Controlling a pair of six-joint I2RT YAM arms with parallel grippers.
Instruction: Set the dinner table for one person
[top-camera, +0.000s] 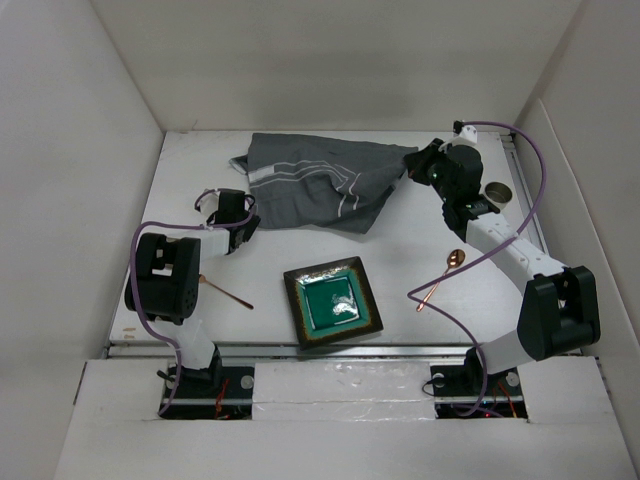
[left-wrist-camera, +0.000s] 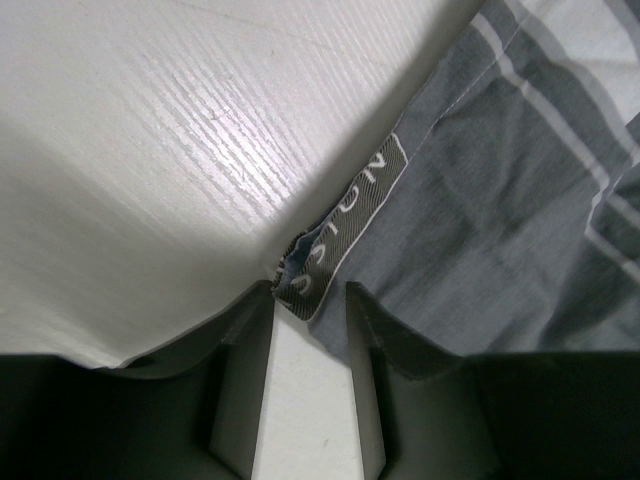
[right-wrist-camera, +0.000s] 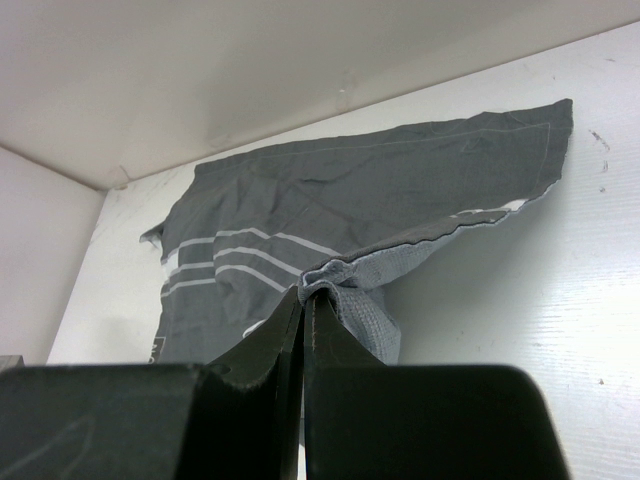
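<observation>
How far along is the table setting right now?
Nothing looks placed yet. In hand: the cloth mat lies rumpled at the far side, the right end effector pinching a fold, the left end effector closing on its labelled hem. Left: flatten the mat, then arrange the plate, spoon, second utensil and cup.

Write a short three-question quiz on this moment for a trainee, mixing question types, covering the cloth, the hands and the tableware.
1. True or false: the right hand is shut on the grey cloth mat.
2. The plate is: A round and white; B square and green; C oval and blue.
3. In the top view, on which side of the plate does the copper spoon lie?
Key: 1 true; 2 B; 3 right.
</observation>
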